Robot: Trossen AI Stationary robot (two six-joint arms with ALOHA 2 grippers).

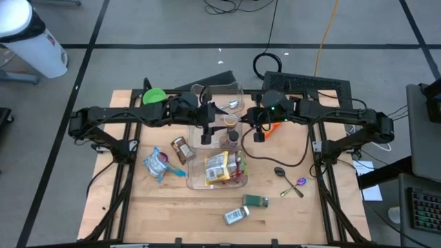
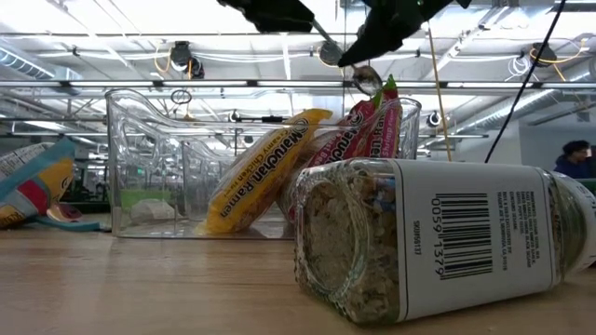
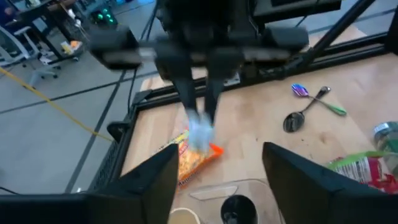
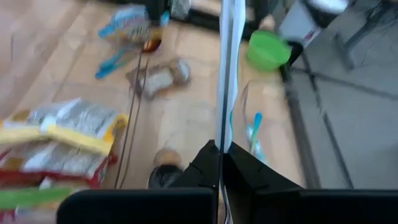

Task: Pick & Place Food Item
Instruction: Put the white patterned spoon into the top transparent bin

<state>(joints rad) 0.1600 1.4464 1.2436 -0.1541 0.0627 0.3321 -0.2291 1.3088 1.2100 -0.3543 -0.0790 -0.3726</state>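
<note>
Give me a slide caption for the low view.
Tipped jar lies before a clear bin holding ramen packets.

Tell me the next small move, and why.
Probably bring the left gripper in to grasp: it stands open, while the right gripper is shut on the pale thin item. That would likely free the right arm to let go of the item.
</note>
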